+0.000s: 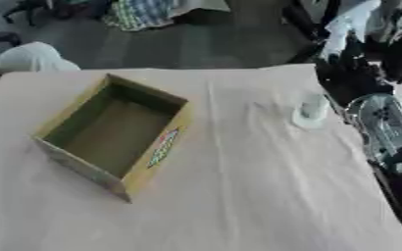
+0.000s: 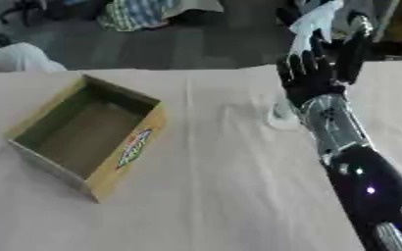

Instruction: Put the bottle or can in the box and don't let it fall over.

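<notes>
An open yellow-brown cardboard box (image 1: 76,162) lies on the left half of the table, empty inside, with a red and green label on its near right wall. A small pale, see-through bottle (image 1: 312,108) stands upright on the table's right side. My right hand (image 2: 312,73) is black and hangs just beyond and to the right of the bottle, fingers straight and pointing away, holding a white object. In the right eye view my silver forearm (image 2: 333,122) hides only a little of the bottle. My left hand shows in neither view.
The table (image 1: 238,196) is covered by a pale pinkish cloth. Its far edge runs just behind the box and the cloth runs on past my right arm, out of view. Beyond it are a dark floor, a white bundle (image 1: 29,56) and checked fabric (image 1: 144,12).
</notes>
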